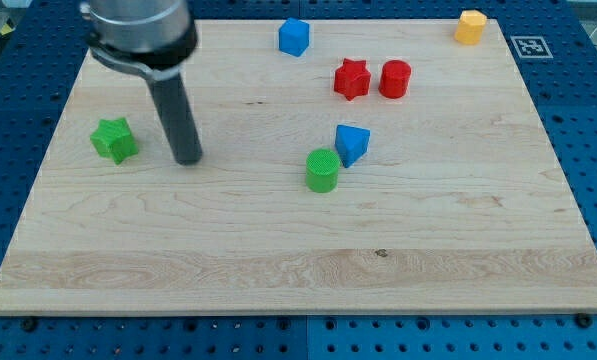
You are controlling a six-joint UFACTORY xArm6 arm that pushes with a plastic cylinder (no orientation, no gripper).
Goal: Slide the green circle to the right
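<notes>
The green circle point(322, 170) is a short green cylinder standing near the middle of the wooden board point(278, 260). A blue triangular block point(352, 143) sits just to its upper right, close to it or touching. My tip point(188, 158) rests on the board well to the view's left of the green circle, with bare wood between them. A green star block point(114, 140) lies to the left of my tip, a short gap away.
A red star block point(352, 79) and a red cylinder point(395, 79) stand side by side above the blue triangle. A blue cube point(294, 37) is at the top centre. A yellow block point(470, 27) is at the top right corner.
</notes>
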